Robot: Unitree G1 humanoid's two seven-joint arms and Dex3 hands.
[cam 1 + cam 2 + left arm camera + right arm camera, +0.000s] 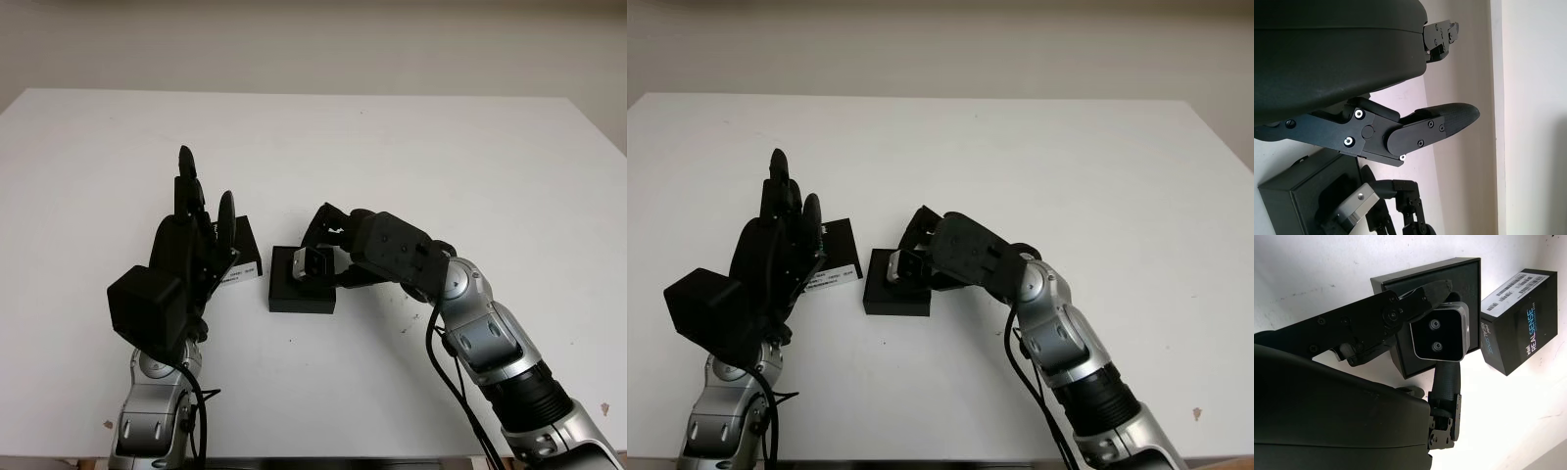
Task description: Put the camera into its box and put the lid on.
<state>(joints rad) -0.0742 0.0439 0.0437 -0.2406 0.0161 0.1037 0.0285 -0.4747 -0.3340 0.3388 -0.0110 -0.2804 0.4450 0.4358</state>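
My right hand (328, 257) grips the camera (1441, 339), a small silver-edged block with two lenses on its dark face, pinched between my fingers (1420, 298). I hold it just over the open black box (302, 292), which sits near the middle of the white table (441, 157), somewhat toward the near edge. The camera is tilted and I cannot tell whether it touches the box's insert. The lid (1520, 318) (black, printed with a label and barcodes) lies on the table just beside the box, on its left. My left hand (196, 235) is open and holds nothing, raised above the lid's near-left side.
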